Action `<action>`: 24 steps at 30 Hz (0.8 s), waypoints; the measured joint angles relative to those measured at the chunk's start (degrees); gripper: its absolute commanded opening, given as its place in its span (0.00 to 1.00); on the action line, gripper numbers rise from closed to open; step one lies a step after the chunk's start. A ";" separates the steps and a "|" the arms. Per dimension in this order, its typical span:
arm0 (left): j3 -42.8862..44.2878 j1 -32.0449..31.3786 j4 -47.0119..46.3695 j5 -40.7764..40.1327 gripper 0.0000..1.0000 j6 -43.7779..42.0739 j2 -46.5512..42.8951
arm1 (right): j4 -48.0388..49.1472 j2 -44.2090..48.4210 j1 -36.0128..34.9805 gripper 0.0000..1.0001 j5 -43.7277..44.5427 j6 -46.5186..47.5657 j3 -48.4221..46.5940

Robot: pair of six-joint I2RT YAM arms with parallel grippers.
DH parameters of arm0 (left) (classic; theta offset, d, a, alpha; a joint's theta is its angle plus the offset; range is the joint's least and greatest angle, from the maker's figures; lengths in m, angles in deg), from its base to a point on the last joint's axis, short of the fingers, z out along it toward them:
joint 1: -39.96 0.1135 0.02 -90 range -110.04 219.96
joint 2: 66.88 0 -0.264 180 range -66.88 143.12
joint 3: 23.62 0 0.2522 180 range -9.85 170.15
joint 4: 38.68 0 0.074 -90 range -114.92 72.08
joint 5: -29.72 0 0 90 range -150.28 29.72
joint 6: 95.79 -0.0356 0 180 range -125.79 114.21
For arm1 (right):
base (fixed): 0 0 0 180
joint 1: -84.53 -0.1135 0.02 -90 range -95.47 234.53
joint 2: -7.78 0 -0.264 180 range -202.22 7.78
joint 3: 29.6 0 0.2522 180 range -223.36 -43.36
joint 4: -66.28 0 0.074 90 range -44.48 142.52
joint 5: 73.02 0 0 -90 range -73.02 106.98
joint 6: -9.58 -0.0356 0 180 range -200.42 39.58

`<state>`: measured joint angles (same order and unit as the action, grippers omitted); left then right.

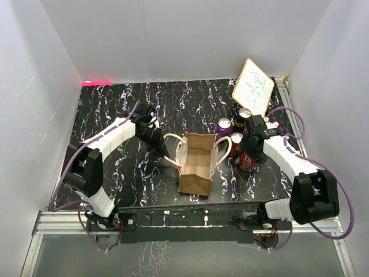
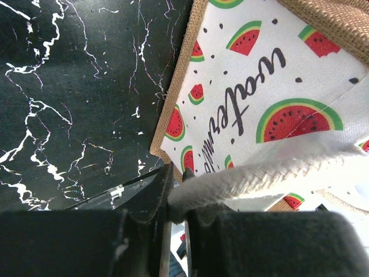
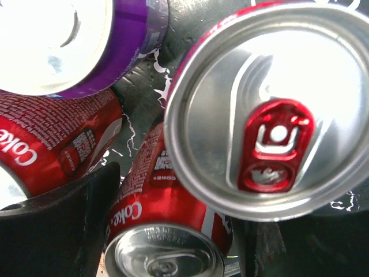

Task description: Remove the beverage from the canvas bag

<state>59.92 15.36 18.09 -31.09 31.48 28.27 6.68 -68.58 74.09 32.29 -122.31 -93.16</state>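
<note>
My left hand (image 2: 176, 202) is pinched tight on the cream handle (image 2: 259, 173) of the canvas bag (image 1: 195, 180), steadying it on the table (image 1: 127, 109). My right hand (image 3: 173, 231) straddles a Coke can (image 3: 153, 190) just right of the bag, beside 3 other cans (image 1: 223, 124). I cannot tell whether it grips. This looks like the set-down, so next I must open and lift straight up.

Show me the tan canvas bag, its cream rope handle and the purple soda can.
tan canvas bag (image 1: 195, 184): top external view, on its near outer wall.
cream rope handle (image 2: 259, 173): left wrist view, on the rope's middle stretch.
purple soda can (image 1: 223, 123): top external view, on its lid.
</note>
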 measured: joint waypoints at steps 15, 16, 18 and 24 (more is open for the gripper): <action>1.44 0.00 1.29 -1.18 0.60 -0.85 -0.17 | -0.57 6.05 0.07 0.92 -5.46 6.88 -0.83; 1.73 0.00 1.44 -1.46 0.64 -1.01 -0.28 | -1.01 6.60 0.07 0.94 -6.43 7.63 -1.16; 2.27 0.00 1.75 -1.90 0.69 -1.11 -0.70 | -2.05 7.65 0.07 0.99 -8.28 9.11 -2.12; 6.25 0.00 4.22 -5.01 0.83 -2.03 -2.91 | -5.38 12.24 0.07 0.99 -13.14 13.55 -7.67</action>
<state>66.18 15.36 22.30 -36.10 29.45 25.36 1.30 -56.34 74.16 19.16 -108.76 -100.83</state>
